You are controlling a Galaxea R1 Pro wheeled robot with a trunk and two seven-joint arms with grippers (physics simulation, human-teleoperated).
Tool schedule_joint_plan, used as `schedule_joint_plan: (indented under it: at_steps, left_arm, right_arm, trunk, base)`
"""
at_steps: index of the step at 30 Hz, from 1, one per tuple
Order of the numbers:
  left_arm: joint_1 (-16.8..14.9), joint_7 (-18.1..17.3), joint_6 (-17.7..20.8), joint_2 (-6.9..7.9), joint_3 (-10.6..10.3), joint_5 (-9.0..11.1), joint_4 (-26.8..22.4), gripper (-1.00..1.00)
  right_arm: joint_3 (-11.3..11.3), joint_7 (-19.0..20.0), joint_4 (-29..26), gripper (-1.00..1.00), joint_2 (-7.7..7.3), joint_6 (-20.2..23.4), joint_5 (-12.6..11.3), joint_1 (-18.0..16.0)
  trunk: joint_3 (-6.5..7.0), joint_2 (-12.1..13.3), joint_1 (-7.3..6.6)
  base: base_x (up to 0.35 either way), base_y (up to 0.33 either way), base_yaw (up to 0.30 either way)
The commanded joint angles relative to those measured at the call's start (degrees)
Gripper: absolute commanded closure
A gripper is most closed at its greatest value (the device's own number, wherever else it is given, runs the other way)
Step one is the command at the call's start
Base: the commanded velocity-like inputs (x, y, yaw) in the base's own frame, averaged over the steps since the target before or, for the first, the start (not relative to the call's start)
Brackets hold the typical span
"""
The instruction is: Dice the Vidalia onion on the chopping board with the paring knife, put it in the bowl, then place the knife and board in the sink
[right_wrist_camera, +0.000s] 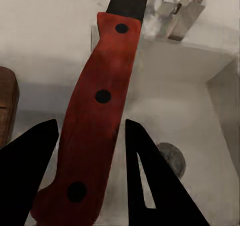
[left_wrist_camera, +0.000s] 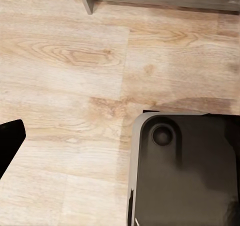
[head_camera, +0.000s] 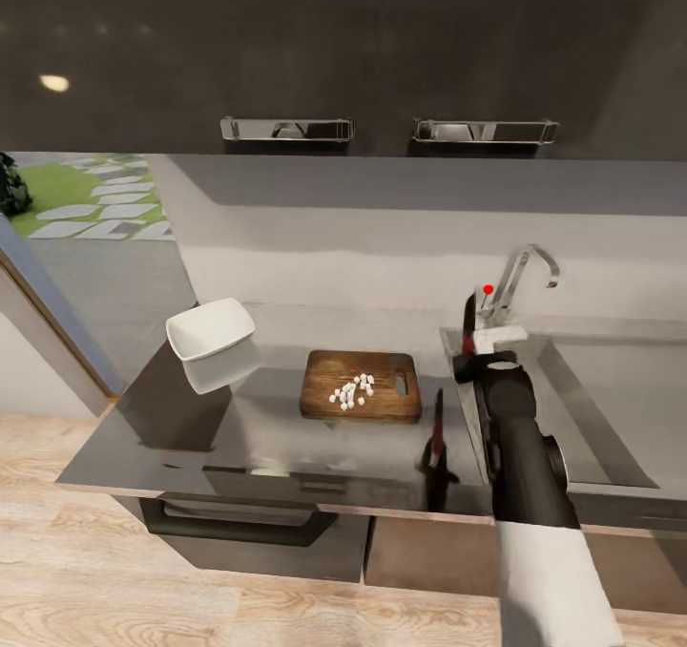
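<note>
While hanging the left gripper low over the wood floor [left_wrist_camera: 65, 61], one dark finger [left_wrist_camera: 10, 141] in sight and open or closed impossible to tell, clamps the paring knife [right_wrist_camera: 107, 76] by its red handle in the right gripper [right_wrist_camera: 91, 122], at the rim of the sink [head_camera: 611, 408], blade toward the faucet [head_camera: 520, 275]. Looks past dicing: white diced onion [head_camera: 351, 391] on the chopping board [head_camera: 324, 380], bowl [head_camera: 210, 327] apparently empty at the left end of the glossy countertop [head_camera: 239, 437]. Leaves transfer, knife drop and board. Beyond, pale backsplash [head_camera: 382, 237], dark upper cabinets [head_camera: 343, 46].
</note>
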Motion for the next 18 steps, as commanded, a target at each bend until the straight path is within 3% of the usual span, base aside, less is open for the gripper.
schedule_joint_plan:
  at_steps: [1, 2, 4, 7, 15, 18]
  left_arm:
    - [0.01, 0.19, -0.08, 0.06, -0.47, 0.49, -0.1, -1.0]
    - [0.01, 0.19, -0.07, 0.06, -0.48, 0.49, -0.1, -1.0]
    - [0.01, 0.19, -0.07, 0.06, -0.45, 0.49, 0.02, -1.0]
    - [0.01, 0.19, -0.07, 0.06, -0.45, 0.47, 0.22, -1.0]
    - [0.01, 0.19, -0.07, 0.06, -0.45, 0.32, 0.13, -1.0]
    - [0.01, 0.19, -0.13, 0.12, -0.51, 0.27, -0.1, -1.0]
  right_arm:
    - [-2.49, 4.55, -0.12, 1.0, 0.07, 0.24, 0.46, -0.05]
    - [-3.96, 7.62, -0.14, 1.0, 0.07, 0.26, 0.47, -0.05]
    - [-6.05, 14.51, 0.04, 1.0, -2.91, 0.33, 0.22, -0.05]
    - [-6.5, 17.8, 0.24, 1.0, -3.88, 0.32, 0.21, 0.03]
    - [-6.75, 20.21, 0.35, 1.0, -5.37, 0.23, 0.26, 0.12]
    - [-6.86, 22.66, 0.39, 1.0, -7.38, 0.29, 0.23, 0.12]
  trunk:
    - [-0.1, -0.11, 0.03]
    - [-0.1, -0.11, 0.03]
    - [-0.1, -0.11, 0.03]
    - [-0.1, -0.11, 0.03]
    - [-0.1, -0.11, 0.03]
    - [-0.1, -0.11, 0.03]
  base:
    - [0.0, 0.0, 0.0]
    - [0.0, 0.0, 0.0]
    - [0.0, 0.0, 0.0]
    - [0.0, 0.0, 0.0]
    - [0.0, 0.0, 0.0]
    - [0.0, 0.0, 0.0]
